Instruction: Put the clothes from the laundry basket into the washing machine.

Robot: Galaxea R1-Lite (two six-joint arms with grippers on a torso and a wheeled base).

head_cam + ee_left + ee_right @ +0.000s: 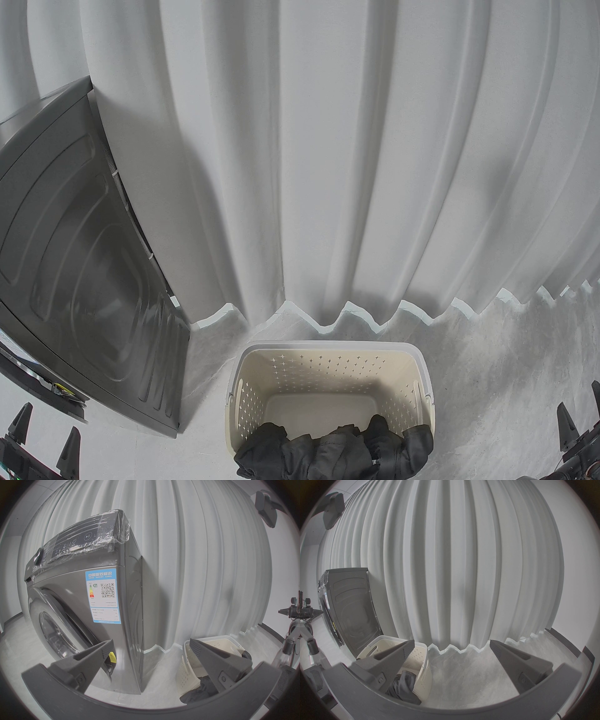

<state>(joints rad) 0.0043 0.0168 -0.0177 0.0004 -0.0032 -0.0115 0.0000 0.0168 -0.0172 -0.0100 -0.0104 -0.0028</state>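
Note:
A cream laundry basket (331,362) stands on the floor in front of me, with dark clothes (334,451) draped over its near rim. The grey washing machine (81,269) stands to the left; its round door (56,630) faces the left wrist view. My left gripper (45,437) is open at the lower left, level with the basket's near edge and well clear of it. My right gripper (578,409) is open at the lower right, also away from the basket. The basket (215,648) and clothes (404,684) show in both wrist views beyond the open fingers.
A white pleated curtain (350,156) hangs behind the basket and machine, reaching the pale marbled floor (500,356). Open floor lies to the right of the basket. My dark head camera mount is up between my arms.

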